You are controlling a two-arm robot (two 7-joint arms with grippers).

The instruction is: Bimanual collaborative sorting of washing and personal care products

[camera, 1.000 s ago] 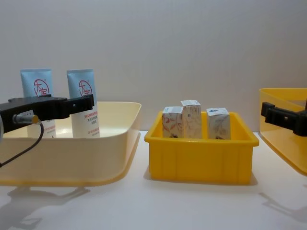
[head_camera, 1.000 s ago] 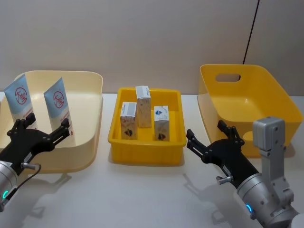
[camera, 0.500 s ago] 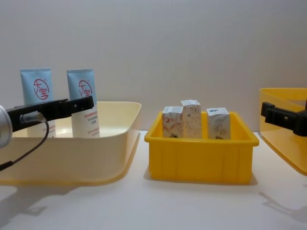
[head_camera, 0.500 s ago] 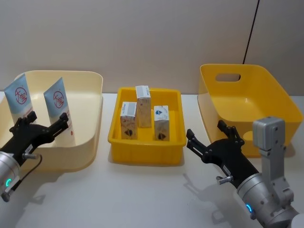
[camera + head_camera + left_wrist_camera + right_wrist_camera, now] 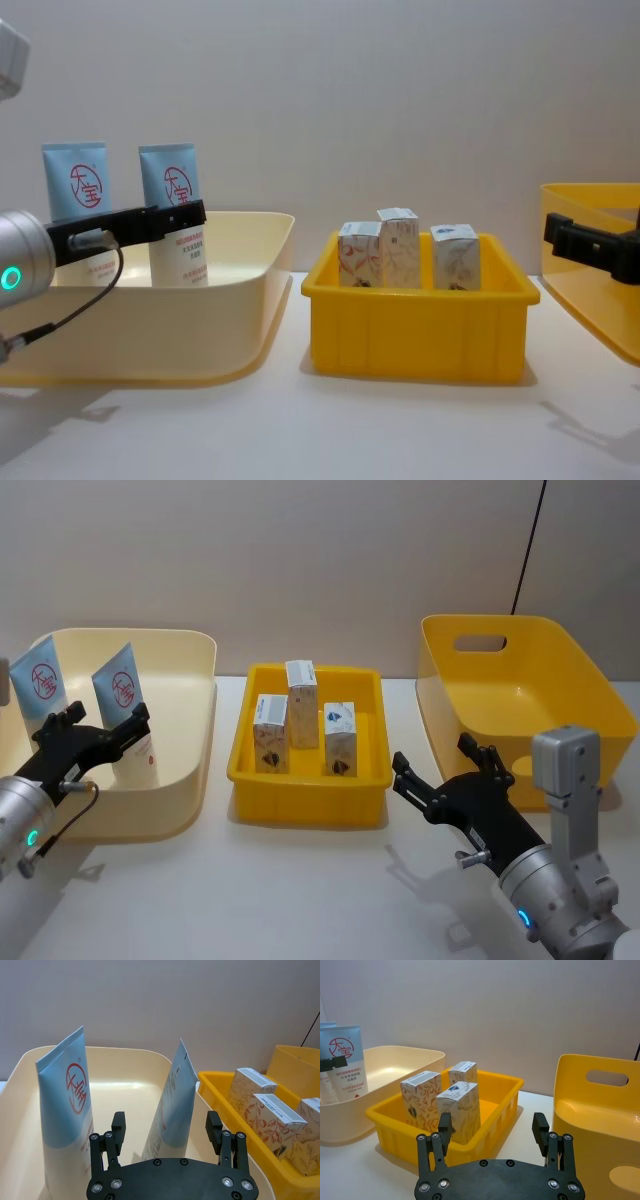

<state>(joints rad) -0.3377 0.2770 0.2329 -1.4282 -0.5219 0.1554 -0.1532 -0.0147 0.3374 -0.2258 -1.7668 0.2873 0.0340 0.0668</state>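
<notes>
A plain grey wall backs a white tabletop. From the head, a cream tray sits at the tabletop's left edge. Two squeeze tubes stand roughly upright in it, the outer tube and the inner tube. The left claw reaches over the tray's front rim, fingers spread either side of the inner tube. Mid-tabletop, a small yellow bin holds three cartons, and a large yellow bin stands at the right edge. The right claw hangs wide open and empty over the tabletop between the two yellow bins.

In the left wrist view the inner tube stands edge-on between the open fingers, apart from both. I judge this a lining-up for a pinch not yet made.

In the right wrist view the open claw faces the cartons from well apart, probably waiting its turn.

In the chest view a left finger crosses the inner tube near mid-height, above the tray rim. That looks a sensible height to grip. The cartons' tops clear their bin wall, so they are easy to pinch.
</notes>
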